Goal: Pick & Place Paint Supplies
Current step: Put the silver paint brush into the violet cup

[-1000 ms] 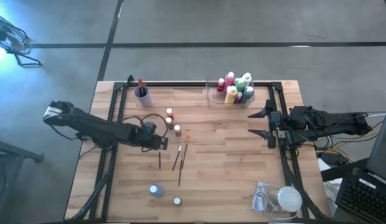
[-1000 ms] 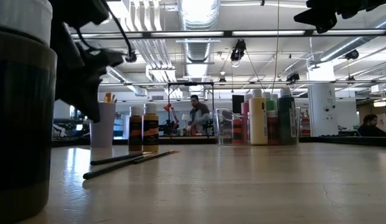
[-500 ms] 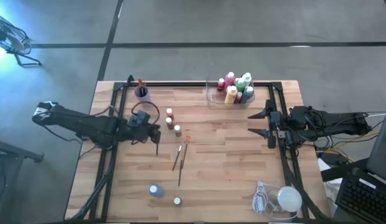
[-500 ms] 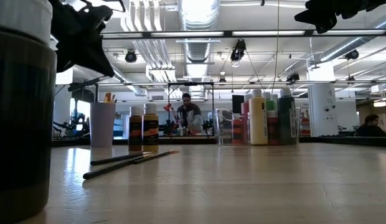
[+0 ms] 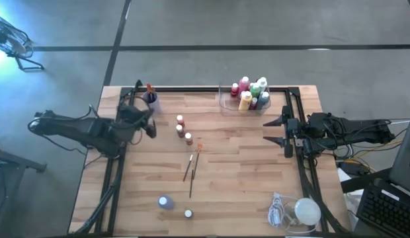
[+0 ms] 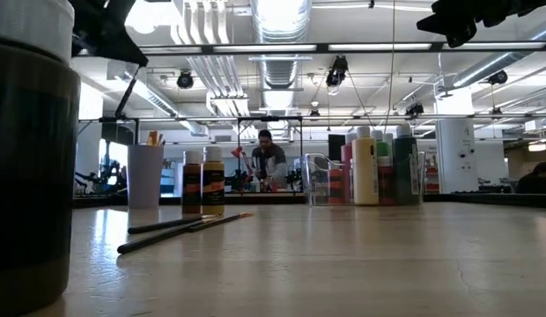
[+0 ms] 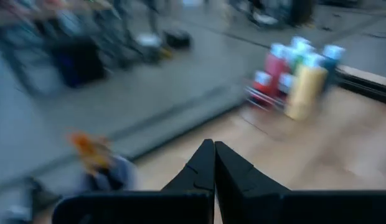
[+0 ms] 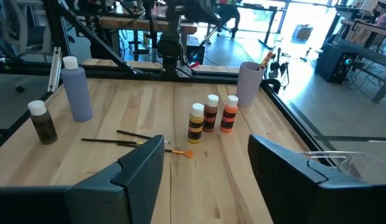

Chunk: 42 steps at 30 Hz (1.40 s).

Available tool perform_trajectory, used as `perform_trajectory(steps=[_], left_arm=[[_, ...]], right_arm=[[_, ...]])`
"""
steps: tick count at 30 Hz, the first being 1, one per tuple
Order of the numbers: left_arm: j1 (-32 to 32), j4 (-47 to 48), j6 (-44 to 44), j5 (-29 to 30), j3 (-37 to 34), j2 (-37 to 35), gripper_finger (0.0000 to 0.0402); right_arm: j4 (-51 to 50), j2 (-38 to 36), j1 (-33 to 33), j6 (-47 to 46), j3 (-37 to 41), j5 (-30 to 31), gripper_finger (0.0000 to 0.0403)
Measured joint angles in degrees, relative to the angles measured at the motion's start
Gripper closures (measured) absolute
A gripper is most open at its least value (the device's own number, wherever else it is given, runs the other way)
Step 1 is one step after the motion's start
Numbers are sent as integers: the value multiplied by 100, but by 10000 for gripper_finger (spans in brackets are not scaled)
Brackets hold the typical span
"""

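Observation:
My left gripper [image 5: 152,128] hangs above the table's left side, next to the purple cup [image 5: 150,99], shut on a thin dark paintbrush [image 6: 128,91]. Two more brushes [image 5: 190,168] lie flat mid-table. Three small bottles [image 5: 183,129] stand in a row by them. A purple bottle [image 5: 164,202] and a small brown one [image 5: 188,213] stand near the front edge. My right gripper [image 5: 283,131] waits open at the right edge, holding nothing. My left gripper pinches one end of the paintbrush [image 6: 137,65] between its two shut fingers [image 7: 205,163]; which end, I cannot tell. The brush hangs slanting below the fingers, clear of the table. The wrist view shows only the shut fingers, not the brush.
A clear tray [image 5: 226,100] at the far right holds several bottles [image 5: 251,94]. A white round lump with a coiled cord [image 5: 304,211] lies at the front right corner. A black frame [image 5: 211,89] runs along the table's far, left and right sides.
My left gripper has risen and drawn back toward the table's far left, to beside the purple cup, rolling its wrist. The paintbrush has gone with it, clear of the table, and now slants downward.

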<state>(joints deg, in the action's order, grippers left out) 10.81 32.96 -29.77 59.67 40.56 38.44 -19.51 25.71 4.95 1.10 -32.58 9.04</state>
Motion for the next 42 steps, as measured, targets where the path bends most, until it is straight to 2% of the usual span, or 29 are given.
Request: perform_trajectory(steps=[8,12,15,19,21,25,27,30,36,42], left_arm=[[-13,-297,1548,2302,-75,-295,401],[-105,-294,1745,2882,-166,-298,401],[-212,-374,1595,2686,-271,-282,401],[-326,-1288,1731,1603,-499,-80,401],[-423,-2335,2351,1057,-657,76,401],[-749,-5061,4185,-578,-1033,430,401],[-924,-6063,4890,-993,-1123,588,401],[-1225,-6952,5779,-952,-995,653,401],[-1793,-6846,6891,-564,-610,545,401],[-2389,-6484,6893,-542,-705,319,401]], right_arm=[[-2,0,2,-2,0,2,141],[-1,0,0,-1,0,1,127],[-2,-2,2,-1,0,0,118],[-1,-2,1,-2,-1,2,105],[-2,-5,1,0,0,0,98],[-1,-7,1,0,0,1,85],[-2,-7,2,-2,0,0,78],[0,-7,0,0,0,0,68],[-2,-4,0,-1,-1,0,48],[0,-4,0,-1,0,0,43]])
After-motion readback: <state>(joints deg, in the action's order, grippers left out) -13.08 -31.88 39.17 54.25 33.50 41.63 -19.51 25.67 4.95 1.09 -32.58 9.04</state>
